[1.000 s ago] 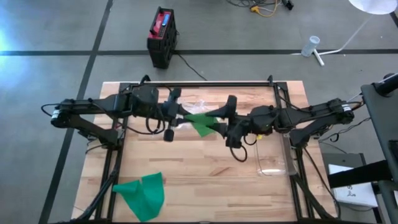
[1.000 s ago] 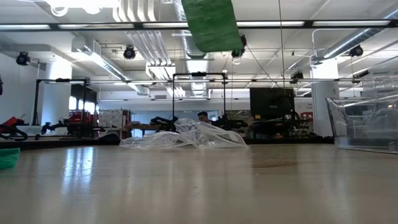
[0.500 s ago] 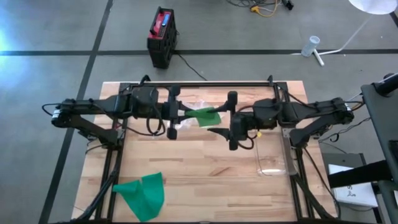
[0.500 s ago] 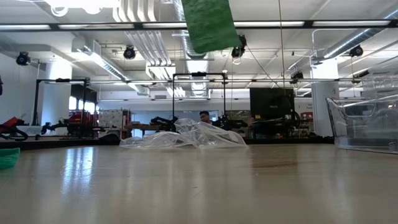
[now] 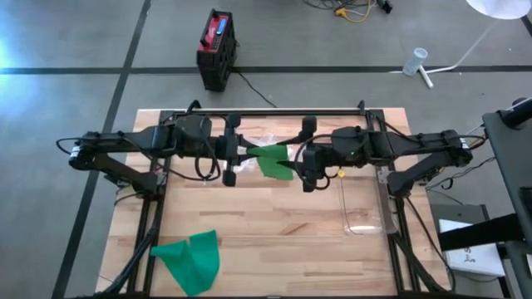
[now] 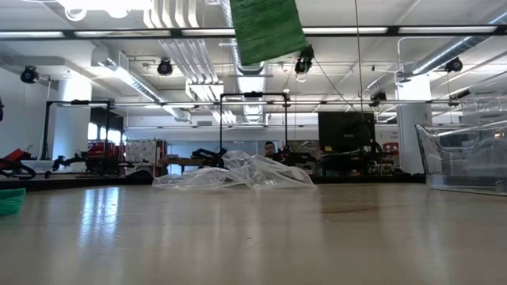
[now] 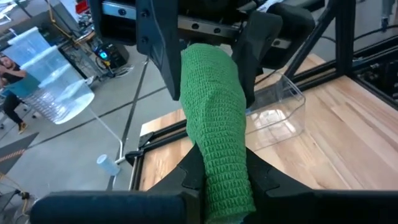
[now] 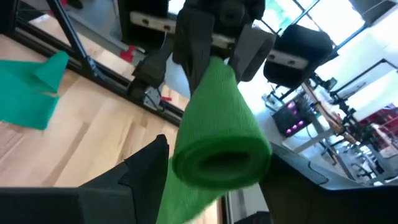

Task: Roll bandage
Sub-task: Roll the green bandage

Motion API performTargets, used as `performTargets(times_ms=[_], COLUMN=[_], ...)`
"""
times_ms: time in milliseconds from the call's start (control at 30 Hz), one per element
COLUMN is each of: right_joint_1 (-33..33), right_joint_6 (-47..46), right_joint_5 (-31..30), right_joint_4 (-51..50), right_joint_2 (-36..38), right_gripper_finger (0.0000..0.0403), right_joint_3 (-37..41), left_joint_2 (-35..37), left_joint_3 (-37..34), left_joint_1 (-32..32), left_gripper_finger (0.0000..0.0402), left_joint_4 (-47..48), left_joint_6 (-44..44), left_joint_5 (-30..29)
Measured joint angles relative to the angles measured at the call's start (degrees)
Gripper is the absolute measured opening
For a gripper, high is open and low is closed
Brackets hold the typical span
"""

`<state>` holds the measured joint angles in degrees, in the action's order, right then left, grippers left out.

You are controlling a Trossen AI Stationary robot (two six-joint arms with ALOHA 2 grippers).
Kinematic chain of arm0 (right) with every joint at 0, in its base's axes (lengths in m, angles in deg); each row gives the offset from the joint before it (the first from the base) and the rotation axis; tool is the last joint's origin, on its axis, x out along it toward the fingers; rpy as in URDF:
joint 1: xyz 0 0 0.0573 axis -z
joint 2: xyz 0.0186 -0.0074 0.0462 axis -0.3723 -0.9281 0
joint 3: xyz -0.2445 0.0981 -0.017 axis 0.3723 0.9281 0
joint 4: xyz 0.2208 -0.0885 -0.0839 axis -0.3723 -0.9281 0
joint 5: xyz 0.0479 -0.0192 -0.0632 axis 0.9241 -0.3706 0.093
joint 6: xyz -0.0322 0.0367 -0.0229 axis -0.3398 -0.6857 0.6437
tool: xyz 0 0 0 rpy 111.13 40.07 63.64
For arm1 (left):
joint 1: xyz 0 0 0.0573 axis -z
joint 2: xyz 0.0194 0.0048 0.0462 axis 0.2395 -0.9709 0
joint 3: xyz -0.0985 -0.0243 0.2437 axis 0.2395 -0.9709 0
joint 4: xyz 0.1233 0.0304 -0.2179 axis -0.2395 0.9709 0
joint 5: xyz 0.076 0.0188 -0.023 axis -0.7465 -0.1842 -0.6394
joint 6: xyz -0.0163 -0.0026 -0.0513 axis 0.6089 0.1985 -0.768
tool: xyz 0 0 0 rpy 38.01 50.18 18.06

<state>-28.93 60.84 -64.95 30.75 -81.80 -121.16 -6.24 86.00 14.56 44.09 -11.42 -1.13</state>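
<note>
Since the earlier high picture the right tool (image 5: 306,154) has turned while staying beside the free end of the bandage (image 5: 272,159); the left tool (image 5: 234,152) has stayed put. From above, the bandage hangs in the air between the two tools, over the middle of the bench's far half, with a second green cloth (image 5: 190,259) lying at the near left corner, a clear tray (image 5: 364,218) by the right edge and a crumpled plastic bag (image 5: 264,139) near the far edge. In the low view only the bandage's (image 6: 268,28) lower end shows, high above the bench, clear of the wood. The left wrist view shows the left tool pressed together on one end of the bandage (image 7: 217,130), with the right tool's fingers (image 7: 160,43) standing either side of the far end. The right wrist view shows the partly rolled end (image 8: 221,146) between that tool's spread fingers (image 8: 146,165), not yet squeezed. I judge this a regrasp between turns: next the right tool should close on the roll and twist it to wind in more slack while the left keeps tension.
</note>
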Motion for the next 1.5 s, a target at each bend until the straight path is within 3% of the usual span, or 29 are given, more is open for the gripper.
performTargets(times_ms=[300,533,700,867,1167,1500], right_joint_1=[-0.17,-0.17,-0.17,0.46,1.29,1.25], right_joint_6=[-1.06,-2.05,-3.23,-5.04,-4.93,-5.87], right_joint_5=[-1.08,-0.43,4.87,4.64,1.25,1.03], right_joint_4=[-1.54,-1.34,1.42,5.0,3.95,3.78], right_joint_2=[0.79,0.85,-0.08,-1.85,-3.39,-3.32], right_gripper_finger=[0.0213,0.0245,0.0273,0.0273,0.0199,0.0056], right_joint_3=[-1.6,-3.87,-3.85,-3.85,-3.85,-3.79], left_joint_2=[1.2,1.3,1.13,0.93,1.2,1.28], left_joint_3=[0.42,0.4,0.38,0.33,0.31,0.18], left_joint_1=[0.24,0.22,0.22,0.22,0.22,0.22], left_gripper_finger=[0.004,0.004,0.004,0.004,0.004,0.0053], left_joint_4=[-0.02,0.61,0.63,0.74,0.79,-0.39], left_joint_6=[-1.41,-1.53,-1.43,-1.39,-1.39,-3.35], left_joint_5=[-0.04,-0.24,-0.22,-0.22,-0.2,-0.15])
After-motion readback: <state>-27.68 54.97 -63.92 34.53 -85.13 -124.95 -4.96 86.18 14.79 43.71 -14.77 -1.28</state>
